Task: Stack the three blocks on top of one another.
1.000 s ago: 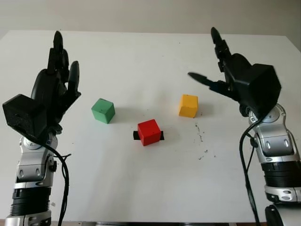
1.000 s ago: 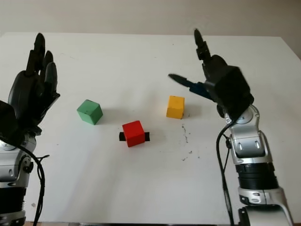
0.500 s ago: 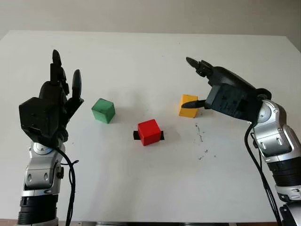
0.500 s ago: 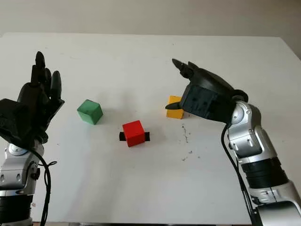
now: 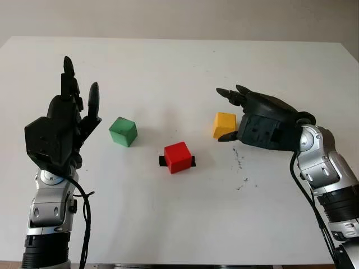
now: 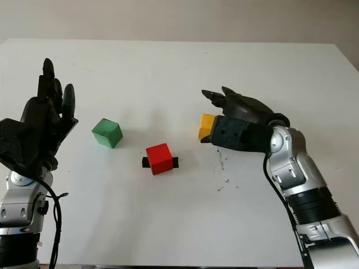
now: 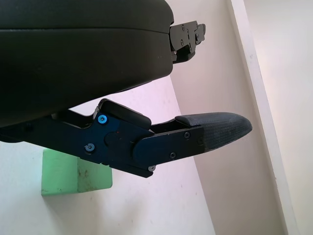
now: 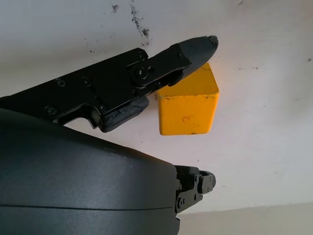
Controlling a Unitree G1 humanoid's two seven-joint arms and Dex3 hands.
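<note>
Reaching in from the table's right side, the right hand sits low around the yellow block, fingers arched over its far side and thumb at its near right corner; not closed on it, so hand reads as released w/ nothing held. Yellow block is right of centre on the surface; red block is at mid-table on a small black marker, nearer the front edge; green block is left of centre, all three apart and unstacked. Left hand is raised above the left side of the table, palm upright, open, holding nothing, near the green block but clear of it. Left wrist view: black shell and one finger cross the pic, green block beyond them on the white surface, no contact. Right wrist view: yellow block lies btwn a finger on one side and the shell on the other; that finger passes close over the block's edge, touching or not can't tell. Dark specks mark the table just in front of the yellow block.
</note>
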